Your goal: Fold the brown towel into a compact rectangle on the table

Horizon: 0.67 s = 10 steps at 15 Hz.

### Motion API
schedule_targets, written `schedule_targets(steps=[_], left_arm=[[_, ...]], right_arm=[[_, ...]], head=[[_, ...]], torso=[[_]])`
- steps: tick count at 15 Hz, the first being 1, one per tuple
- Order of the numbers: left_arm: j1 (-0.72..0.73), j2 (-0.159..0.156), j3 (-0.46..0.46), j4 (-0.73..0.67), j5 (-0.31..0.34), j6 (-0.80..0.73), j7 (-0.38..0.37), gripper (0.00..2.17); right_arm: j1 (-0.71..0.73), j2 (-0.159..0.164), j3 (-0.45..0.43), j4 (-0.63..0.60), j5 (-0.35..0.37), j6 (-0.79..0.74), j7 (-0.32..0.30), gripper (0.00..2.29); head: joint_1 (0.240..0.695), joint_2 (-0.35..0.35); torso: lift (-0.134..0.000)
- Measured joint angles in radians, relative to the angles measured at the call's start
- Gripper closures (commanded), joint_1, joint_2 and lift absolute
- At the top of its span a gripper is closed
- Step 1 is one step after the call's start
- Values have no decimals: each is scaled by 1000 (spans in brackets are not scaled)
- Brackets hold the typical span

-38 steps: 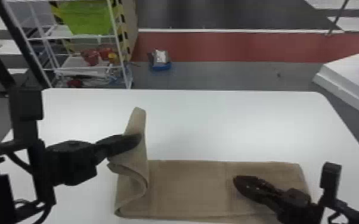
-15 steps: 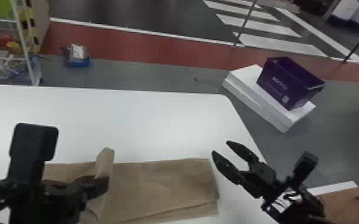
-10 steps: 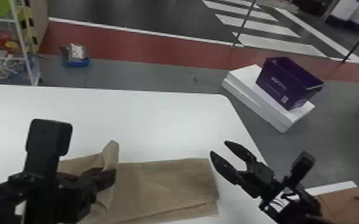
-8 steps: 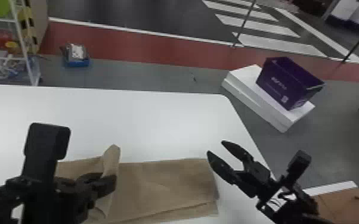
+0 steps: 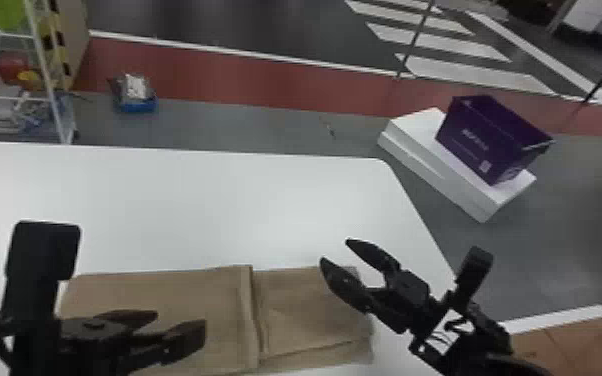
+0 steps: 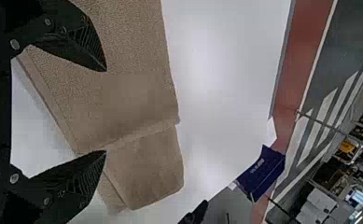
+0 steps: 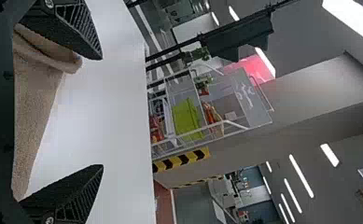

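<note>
1. Brown towel: one, laid flat on the near part of the white table, partly folded. Long axis is run left to right, roughly along the table's far edge; short ends are pointed left and right.
2. Crosswise ridge: one, raised right of the towel's middle and run from far edge to near edge. A broader section is seen left of it, a narrower one right of it.
3. Near the right end, a lower layer is left showing as a strip along the near side. Number of layers cannot be told.
4. Left gripper: fingers are spread wide, nothing gripped. In the head view it is placed over the towel's left section, fingertips pointed toward the right. In its own wrist view, towel is seen between and beyond the parted fingertips.
5. Right gripper: also spread wide, nothing gripped. Fingertips are seen at the towel's far right corner in the head view, aimed far and left; whether the cloth is touched cannot be told.
6. Count: one towel, one table, two grippers.
7. Beyond the table's right edge: one purple bin, set on a white stack on the floor.
8. Beyond the far edge, toward the left: one blue tray on the floor, one wire shelf just beside it.
</note>
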Motion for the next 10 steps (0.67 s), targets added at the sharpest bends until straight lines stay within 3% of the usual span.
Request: schedule_targets(steps=[3, 5, 10], left_arm=[[31, 0, 52, -21, 10, -31, -14, 29], [65, 0, 94, -38, -5, -105, -27, 29], [151, 0, 225, -56, -32, -273, -104, 29]], right_arm=[[16, 11, 30, -20, 20, 10, -14, 140], [36, 15, 52, -49, 40, 34, -31, 319], [126, 26, 129, -186, 148, 168, -146, 407]], head=[[695, -263], [695, -227], [695, -100]], torso=[[-123], [-123], [-123]])
